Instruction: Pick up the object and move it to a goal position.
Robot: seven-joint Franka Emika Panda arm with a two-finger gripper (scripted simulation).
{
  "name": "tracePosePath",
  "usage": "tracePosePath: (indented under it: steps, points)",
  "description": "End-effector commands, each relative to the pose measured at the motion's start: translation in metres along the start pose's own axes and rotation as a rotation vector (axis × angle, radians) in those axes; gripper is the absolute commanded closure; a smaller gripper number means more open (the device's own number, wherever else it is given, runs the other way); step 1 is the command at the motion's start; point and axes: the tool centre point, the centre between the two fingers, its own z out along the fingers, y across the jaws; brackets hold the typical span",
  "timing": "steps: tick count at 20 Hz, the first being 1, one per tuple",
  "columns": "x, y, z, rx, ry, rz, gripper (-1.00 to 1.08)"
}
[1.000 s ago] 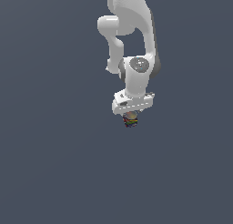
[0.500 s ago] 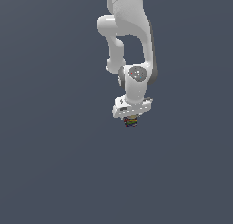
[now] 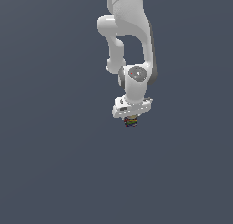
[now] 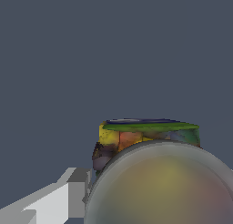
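Exterior view distant, facing the arm (image 3: 129, 45), wrist view close on the object (image 4: 150, 141)

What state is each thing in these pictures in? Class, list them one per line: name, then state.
Gripper: pointing down, shut on the can.
Can: held between the fingers, close under the wrist camera; whether it is off the ground cannot be told.
Arm: bent over above the can.

Light was flat and even over a plain slate-grey backdrop, with no cast shadows or glare. The white arm (image 3: 132, 45) showed soft shading toward 3 o'clock. In the wrist view the can (image 4: 150, 164) loomed close, its round top blurred and washed out
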Motion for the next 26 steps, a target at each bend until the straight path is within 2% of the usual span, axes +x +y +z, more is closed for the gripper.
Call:
tracePosePath:
  steps: [1,7,13,19,26]
  points:
    - [0.0,0.0,0.001,0.0,0.0,-0.001,1.08]
    - [0.0,-0.002,-0.007,0.0,0.0,0.0,1.08]
    - [0.002,-0.008,-0.034,0.0,0.0,-0.001,1.08]
    - [0.004,-0.019,-0.08,0.0,0.0,-0.001,1.08]
    - [0.007,-0.037,-0.154,0.0,0.0,-0.001,1.08]
